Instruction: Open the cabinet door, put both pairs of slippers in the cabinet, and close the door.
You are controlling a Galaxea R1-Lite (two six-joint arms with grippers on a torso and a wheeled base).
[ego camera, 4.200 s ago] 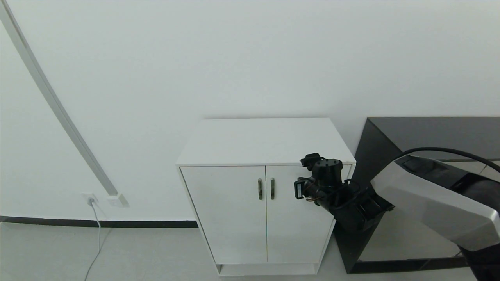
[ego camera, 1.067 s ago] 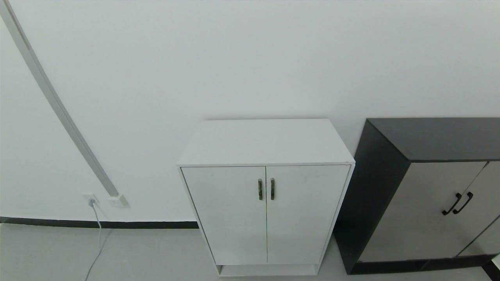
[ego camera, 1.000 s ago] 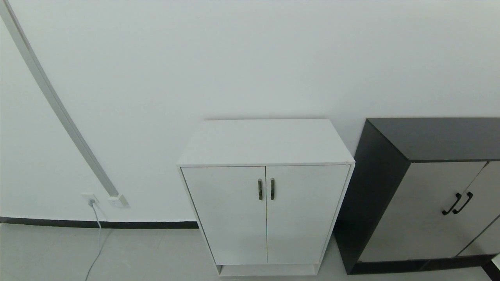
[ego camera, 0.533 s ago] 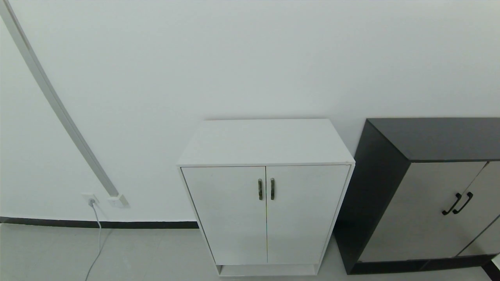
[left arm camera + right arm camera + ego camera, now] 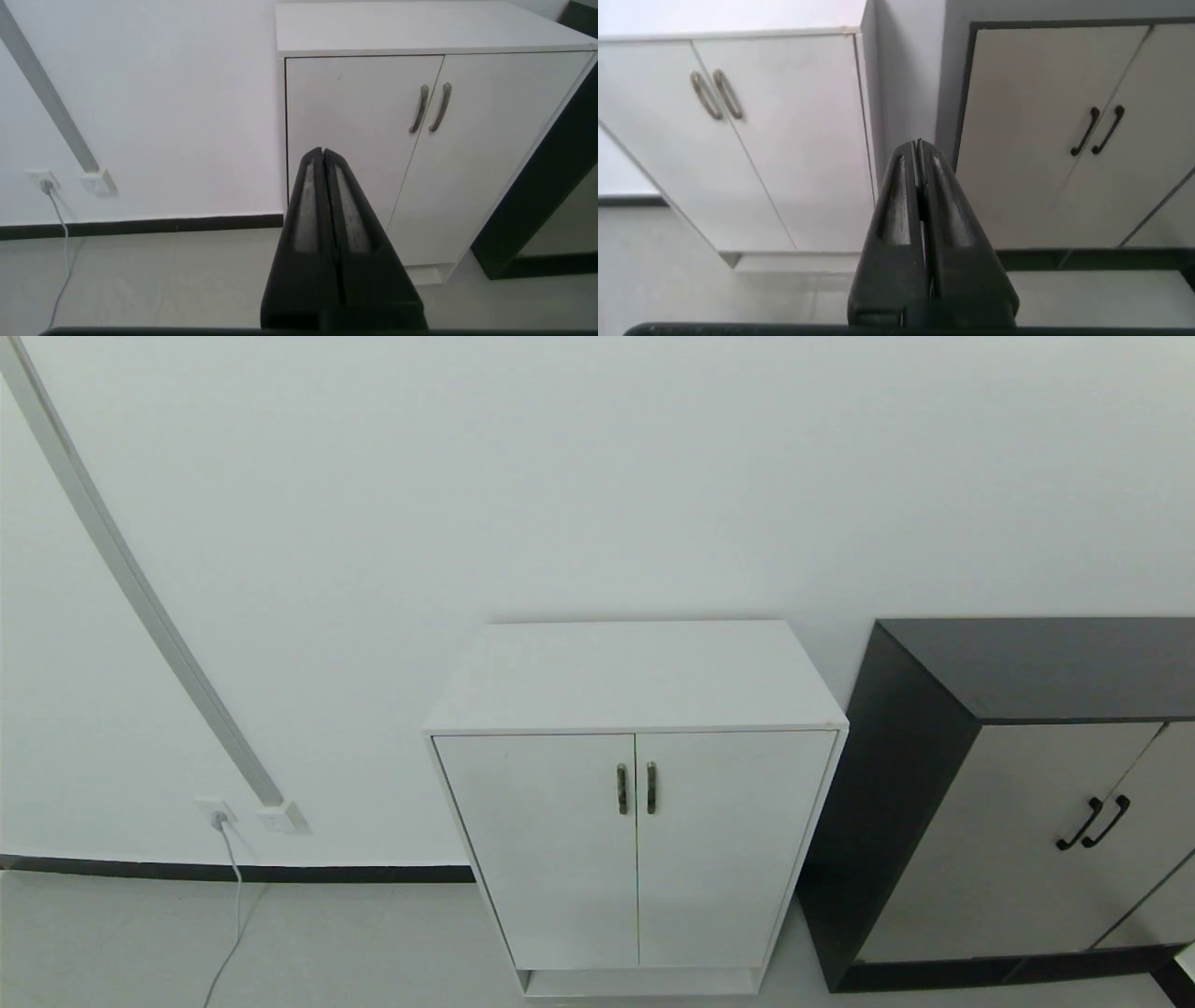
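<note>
We find the right gripper [image 5: 918,145] withdrawn from the cabinet [image 5: 635,677] by the wall, doors [image 5: 560,849] shut (job looks finished, we reckon). It and the left gripper [image 5: 323,154] sit closed tight, empty.

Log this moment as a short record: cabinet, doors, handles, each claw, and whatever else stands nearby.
Cabinet: white cabinet, against the wall, on the floor
Doors: left door and right door both shut
Handles: two upright bar handles, side by side at the centre seam
Left claw: left claw shut, holding nothing, away from the doors
Right claw: right claw shut, holding nothing, away from the doors
Neighbour: black cabinet on the robot's right of the white one, doors shut
Wall: wall socket with a cable trailing to the floor
</note>
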